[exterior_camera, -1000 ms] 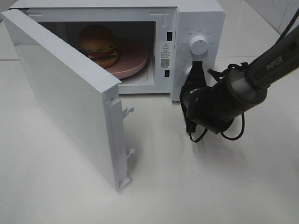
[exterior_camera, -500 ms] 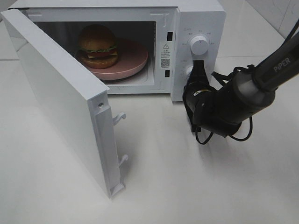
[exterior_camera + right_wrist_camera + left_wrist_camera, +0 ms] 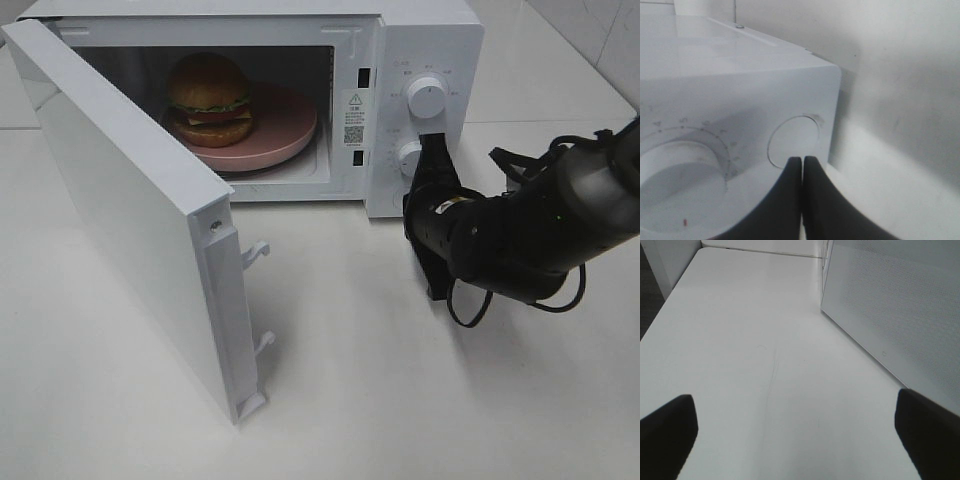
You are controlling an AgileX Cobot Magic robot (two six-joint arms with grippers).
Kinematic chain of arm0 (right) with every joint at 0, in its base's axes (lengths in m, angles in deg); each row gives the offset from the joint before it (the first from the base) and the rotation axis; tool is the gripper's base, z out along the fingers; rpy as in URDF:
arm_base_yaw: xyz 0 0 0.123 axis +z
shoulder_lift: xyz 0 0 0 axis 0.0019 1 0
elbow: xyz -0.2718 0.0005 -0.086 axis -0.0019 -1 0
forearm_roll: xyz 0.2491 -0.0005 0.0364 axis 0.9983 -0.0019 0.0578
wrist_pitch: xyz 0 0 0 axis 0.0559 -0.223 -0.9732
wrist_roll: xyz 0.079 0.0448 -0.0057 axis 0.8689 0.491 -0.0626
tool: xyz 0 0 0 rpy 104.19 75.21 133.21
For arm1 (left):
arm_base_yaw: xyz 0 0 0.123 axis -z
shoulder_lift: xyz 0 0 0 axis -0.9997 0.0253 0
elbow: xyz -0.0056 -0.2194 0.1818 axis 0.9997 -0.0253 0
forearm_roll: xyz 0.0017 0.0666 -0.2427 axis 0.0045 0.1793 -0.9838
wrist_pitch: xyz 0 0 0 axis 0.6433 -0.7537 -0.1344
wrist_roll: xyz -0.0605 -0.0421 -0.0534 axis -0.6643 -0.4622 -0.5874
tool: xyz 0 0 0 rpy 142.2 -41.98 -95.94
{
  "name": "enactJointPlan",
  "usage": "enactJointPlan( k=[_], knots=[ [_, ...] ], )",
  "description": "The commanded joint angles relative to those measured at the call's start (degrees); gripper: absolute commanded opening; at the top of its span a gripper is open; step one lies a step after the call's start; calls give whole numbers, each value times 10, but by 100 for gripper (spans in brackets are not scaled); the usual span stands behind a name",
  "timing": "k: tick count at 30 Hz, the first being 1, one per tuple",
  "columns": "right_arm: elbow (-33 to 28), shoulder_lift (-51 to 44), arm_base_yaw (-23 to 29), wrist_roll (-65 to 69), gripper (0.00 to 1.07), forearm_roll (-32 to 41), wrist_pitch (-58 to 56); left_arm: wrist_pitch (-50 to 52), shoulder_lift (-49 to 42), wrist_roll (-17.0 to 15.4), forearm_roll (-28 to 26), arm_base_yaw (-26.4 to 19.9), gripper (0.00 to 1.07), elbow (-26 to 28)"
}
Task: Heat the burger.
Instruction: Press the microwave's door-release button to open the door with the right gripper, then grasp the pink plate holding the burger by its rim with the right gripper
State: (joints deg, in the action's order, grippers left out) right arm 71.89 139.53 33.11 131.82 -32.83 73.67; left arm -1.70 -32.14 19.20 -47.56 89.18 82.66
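White table (image 3: 400, 380); microwave (image 3: 420, 40) (open) holds burger (image 3: 209, 98); right gripper (image 3: 802, 162) pinched, left gripper (image 3: 797, 427) gaping, empty.

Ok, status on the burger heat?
Left gripper open, over table. Right gripper shut, tip at panel. Burger on plate inside microwave. Door wide open.

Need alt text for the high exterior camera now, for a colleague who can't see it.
A white microwave stands on a white table with its door swung wide open, and the burger sits on a pink plate inside. The right gripper, shut, points at the control panel beside the lower knob; the left arm is not in this view.
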Motion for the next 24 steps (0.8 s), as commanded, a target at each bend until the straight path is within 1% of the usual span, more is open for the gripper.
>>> enactJointPlan(
  k=[1, 3, 7, 9, 10, 11, 12, 13, 14, 15, 16, 17, 19, 20, 22, 23, 24],
  knots=[
    [-18, -27, 2, -25, 0, -11, -17, 8, -9, -3, -1, 0, 100, -1],
    [-38, -49, 2, -45, 0, -11, -33, 8, -9, -3, -1, 0, 100, -1],
    [-55, -77, 2, -86, 0, -10, -58, 8, -9, -3, -1, 0, 100, -1],
    [-66, -105, 0, -160, 0, -7, -97, 8, -9, -3, -1, 0, 100, -1],
    [-66, -105, 0, -160, 0, -7, -97, 8, -9, -3, -1, 0, 100, -1],
    [-69, -121, 0, -215, 0, -5, -124, 8, -9, -3, -1, 0, 100, -1],
    [-69, -121, 0, -215, 0, -5, -124, 8, -9, -3, -1, 0, 100, -1],
    [-70, -130, 0, -249, 0, -5, -139, 8, -9, -3, -1, 0, 100, -1],
    [-70, -144, 0, -309, 0, -4, -171, 8, -9, -3, -1, 0, 100, -1],
    [-70, -144, 0, -309, 0, -4, -171, 8, -9, -3, -1, 0, 100, -1],
    [-70, -159, 0, -370, 0, -4, -195, 8, -9, -3, -1, 0, 100, -1],
    [-70, -159, 0, -370, 0, -4, -195, 8, -9, -3, -1, 0, 100, -1],
    [-70, -178, -1, -447, 0, -4, -234, 8, -9, -3, -1, 0, 100, -1],
    [-70, -178, -1, -447, 0, -4, -234, 8, -9, -3, -1, 0, 100, -1],
    [-69, -194, -5, -519, 0, -4, -278, 8, -9, -3, -1, 0, 100, -1],
    [-69, -194, -5, -519, 0, -4, -278, 8, -9, -3, -1, 0, 100, -1],
    [-65, -202, -17, -567, 0, -5, -325, 8, -9, -3, -1, 0, 100, -1]
  ],
)
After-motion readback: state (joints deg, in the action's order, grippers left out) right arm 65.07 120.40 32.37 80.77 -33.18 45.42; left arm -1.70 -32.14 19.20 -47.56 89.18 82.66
